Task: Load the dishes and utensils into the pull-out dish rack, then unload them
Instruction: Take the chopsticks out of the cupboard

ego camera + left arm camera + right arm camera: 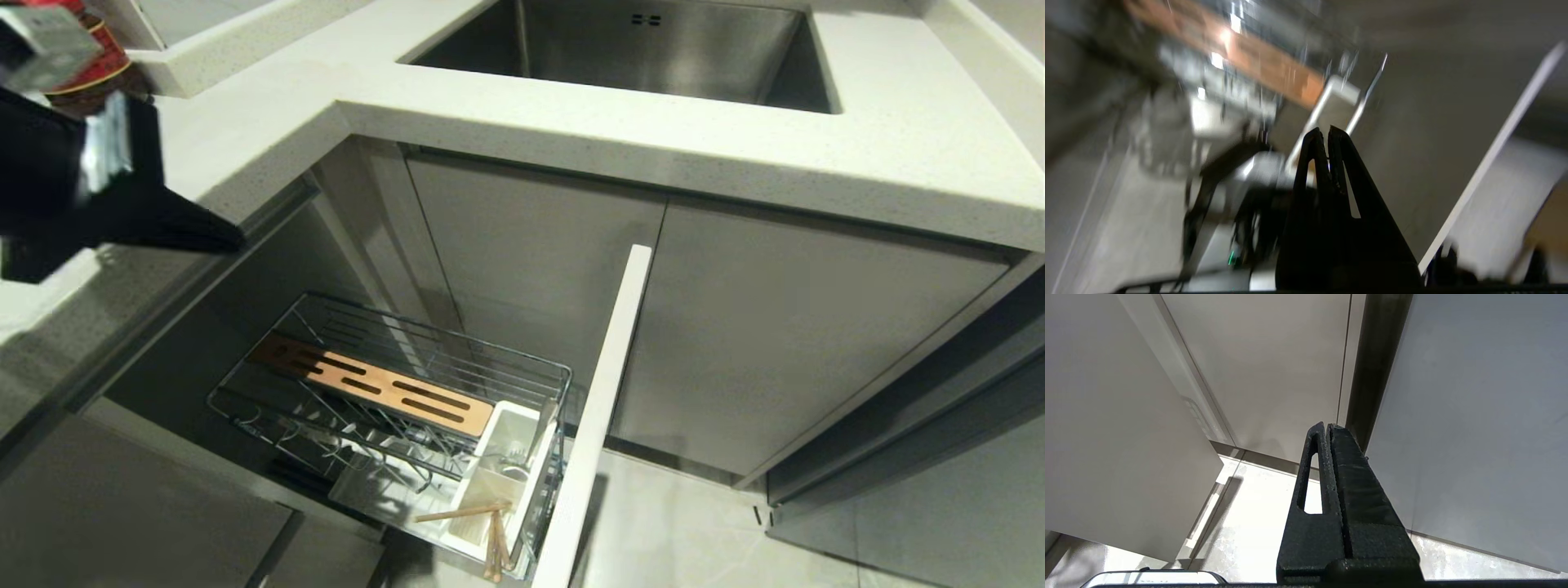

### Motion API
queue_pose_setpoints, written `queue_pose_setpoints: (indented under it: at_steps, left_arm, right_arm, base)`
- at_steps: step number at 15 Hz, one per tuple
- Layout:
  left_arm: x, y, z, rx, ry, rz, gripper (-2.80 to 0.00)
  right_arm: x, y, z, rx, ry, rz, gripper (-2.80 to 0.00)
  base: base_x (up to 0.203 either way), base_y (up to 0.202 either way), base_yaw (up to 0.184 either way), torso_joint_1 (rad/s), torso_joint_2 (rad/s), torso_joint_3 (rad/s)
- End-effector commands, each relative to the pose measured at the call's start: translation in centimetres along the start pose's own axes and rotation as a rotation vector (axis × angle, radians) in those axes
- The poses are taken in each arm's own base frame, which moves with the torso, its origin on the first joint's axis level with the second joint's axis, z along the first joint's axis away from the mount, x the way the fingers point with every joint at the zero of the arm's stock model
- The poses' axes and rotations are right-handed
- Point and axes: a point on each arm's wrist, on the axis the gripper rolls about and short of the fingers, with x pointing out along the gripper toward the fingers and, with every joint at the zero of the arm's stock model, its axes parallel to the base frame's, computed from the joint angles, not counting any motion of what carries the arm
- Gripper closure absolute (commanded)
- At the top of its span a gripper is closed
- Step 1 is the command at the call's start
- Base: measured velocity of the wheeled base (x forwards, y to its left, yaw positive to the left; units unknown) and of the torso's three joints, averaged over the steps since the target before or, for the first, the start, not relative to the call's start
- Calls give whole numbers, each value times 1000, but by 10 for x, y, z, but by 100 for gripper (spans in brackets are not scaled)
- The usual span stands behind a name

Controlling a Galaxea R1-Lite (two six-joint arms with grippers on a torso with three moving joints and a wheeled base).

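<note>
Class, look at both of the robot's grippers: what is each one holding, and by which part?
Nothing. The left gripper, up beside the counter, has its fingers shut on nothing. The right gripper, parked low by the cabinet doors, is shut and empty too.

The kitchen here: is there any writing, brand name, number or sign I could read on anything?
None can be read.
Dark jar at the counter's far left corner: red and gold label, print too blurred to read.
Pull-out dish rack, sink, cabinet doors: no text visible.
</note>
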Motion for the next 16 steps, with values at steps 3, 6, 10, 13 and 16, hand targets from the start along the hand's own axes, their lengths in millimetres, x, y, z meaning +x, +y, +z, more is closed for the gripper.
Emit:
queue_pose_setpoints:
  at_steps: [3, 6, 10, 13, 16]
  left_arm:
    - [80, -15, -16, 97, 449, -8, 0]
    - [110, -16, -26, 148, 668, -47, 0]
    - [152, -14, -37, 171, 830, -10, -263]
    - [179, -12, -44, 194, 905, 14, -280]
    - [201, -11, -51, 191, 963, 42, -280]
  right_arm:
    - [2, 0, -7, 0, 27, -1, 0]
    - [2, 0, -7, 0, 26, -1, 0]
    - [2, 0, -8, 0, 27, -1, 0]
    - [2, 0, -8, 0, 28, -1, 0]
    - [2, 0, -7, 0, 27, -1, 0]
  base:
    - [0, 0, 0, 0, 0, 0]
    - [0, 0, 0, 0, 0, 0]
    - [0, 0, 0, 0, 0, 0]
    - [0, 0, 0, 0, 0, 0]
    - [0, 0, 0, 0, 0, 0]
